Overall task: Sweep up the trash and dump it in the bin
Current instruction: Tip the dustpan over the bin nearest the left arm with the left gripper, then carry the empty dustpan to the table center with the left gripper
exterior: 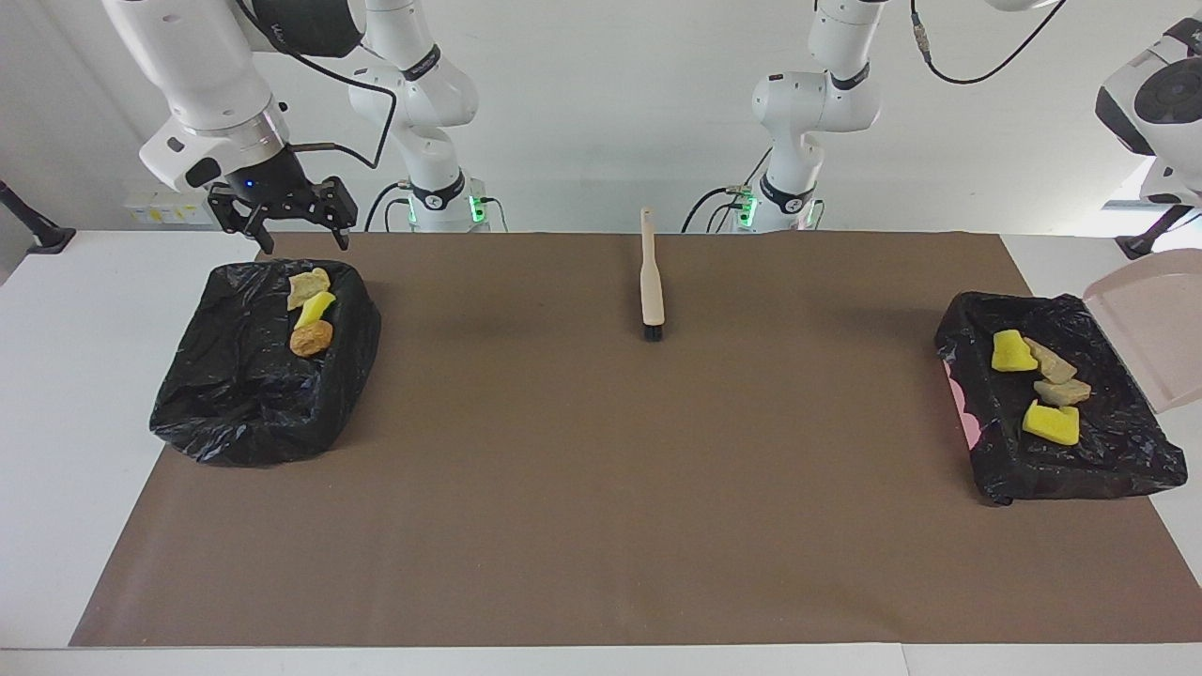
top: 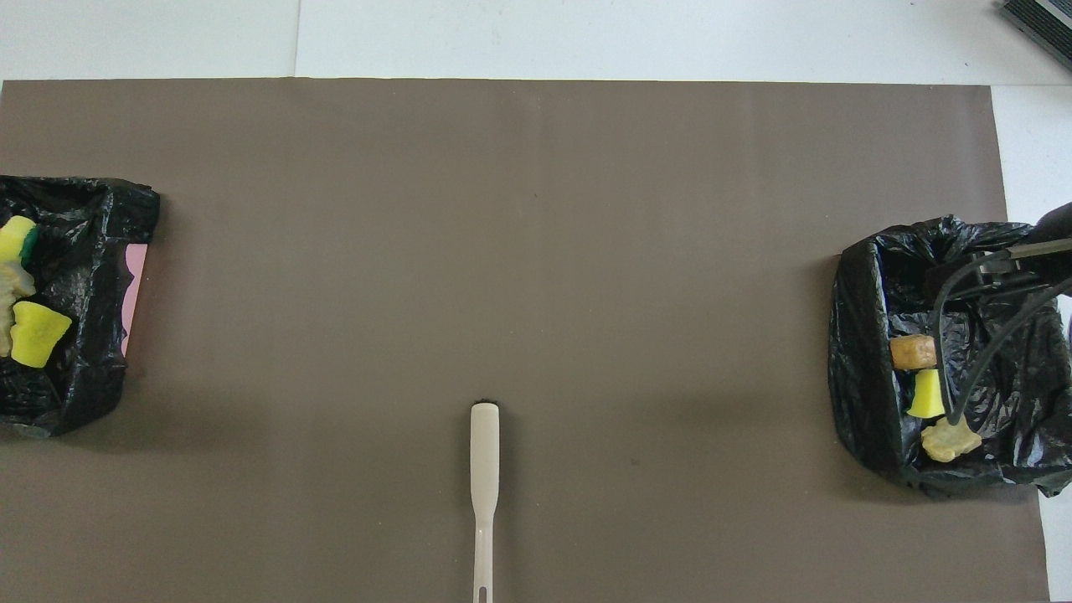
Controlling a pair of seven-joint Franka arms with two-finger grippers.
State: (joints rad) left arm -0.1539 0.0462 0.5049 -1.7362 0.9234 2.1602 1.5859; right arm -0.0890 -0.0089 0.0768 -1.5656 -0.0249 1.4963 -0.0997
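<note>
All the trash lies in two black-bag-lined bins. The bin at the right arm's end (exterior: 244, 404) (top: 863, 335) holds a tan lump (exterior: 308, 284), a yellow sponge chunk (exterior: 315, 308) and an orange lump (exterior: 311, 339). The bin at the left arm's end (exterior: 1080, 465) (top: 92, 251) holds yellow sponge chunks (exterior: 1012, 352) (exterior: 1050, 423) and two tan lumps (exterior: 1062, 391). My right gripper (exterior: 305, 239) hangs open and empty over the edge of its bin nearest the robots. My left gripper is out of view.
The beige brush (exterior: 651, 277) (top: 484, 469) lies on the brown mat midway between the arms, bristles pointing away from the robots. The beige dustpan (exterior: 1150, 329) is tilted beside the bin at the left arm's end, cut off by the picture's edge.
</note>
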